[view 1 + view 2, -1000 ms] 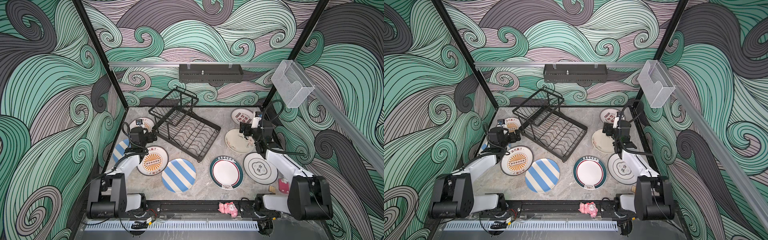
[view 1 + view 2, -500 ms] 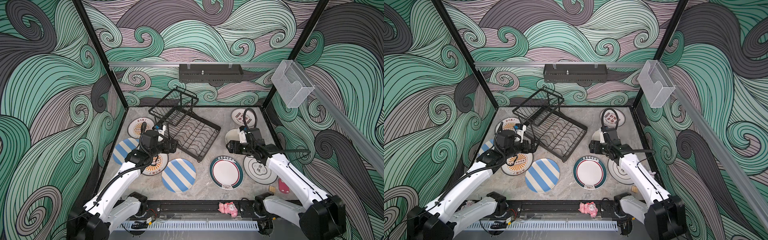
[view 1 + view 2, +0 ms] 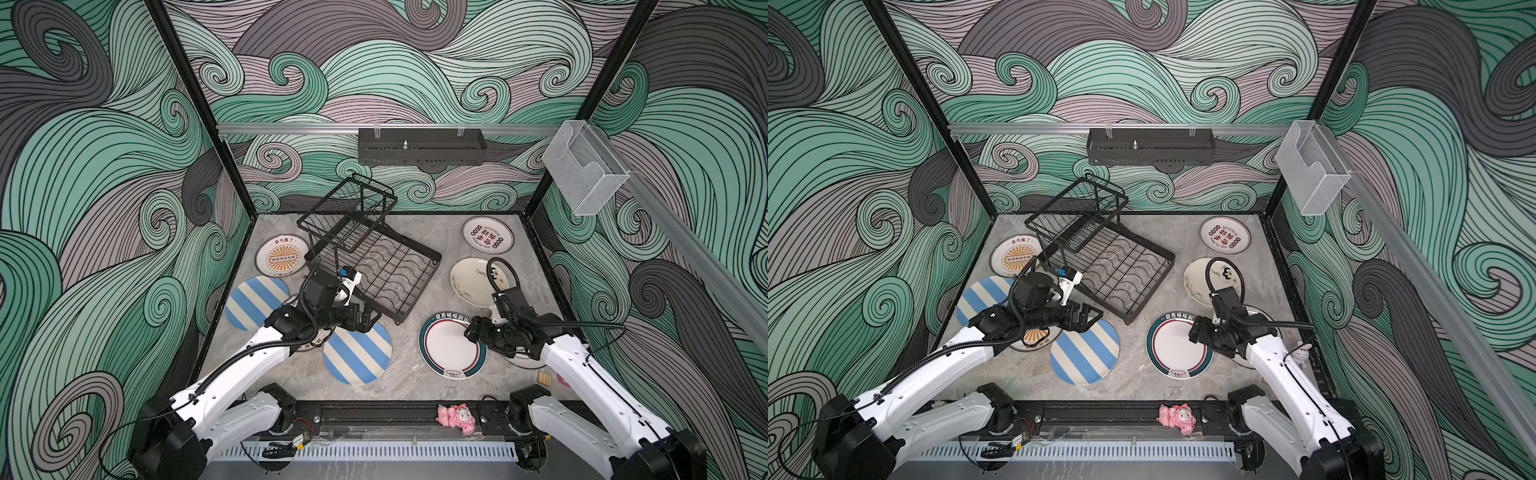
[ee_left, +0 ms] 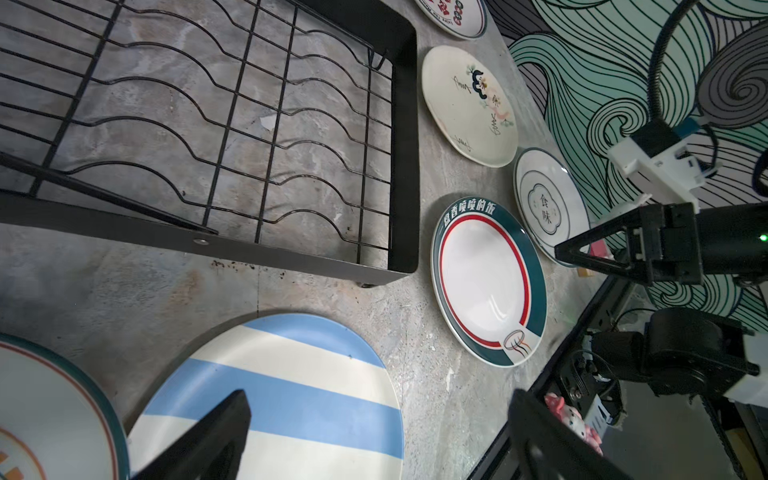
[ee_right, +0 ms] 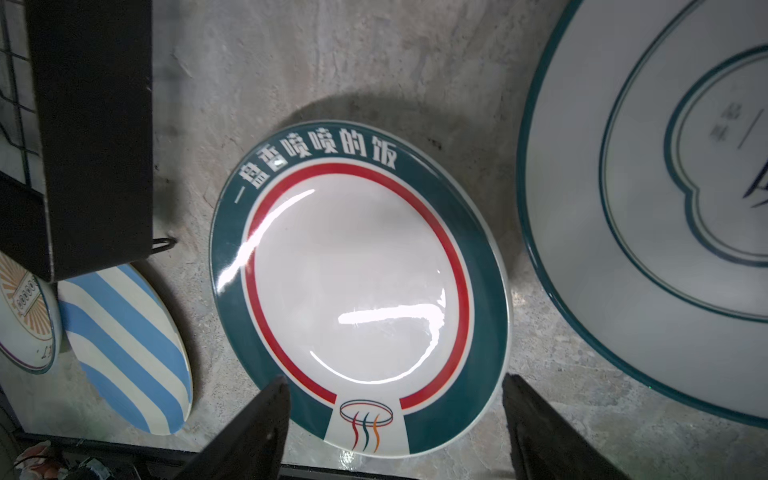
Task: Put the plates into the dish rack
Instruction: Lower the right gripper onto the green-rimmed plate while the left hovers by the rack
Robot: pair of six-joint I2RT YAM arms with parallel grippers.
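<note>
Right gripper: jaws spread, empty, poised over the edge of the round green-rimmed white plate. This plate lies flat on the grey marbled tabletop, just beside the black wire dish rack (right arm nearer). Left gripper: likewise spread, empty.

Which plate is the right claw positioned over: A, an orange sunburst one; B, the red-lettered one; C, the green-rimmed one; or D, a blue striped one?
C: in the right wrist view the green-rimmed plate lies just ahead of the open right claw.
</note>
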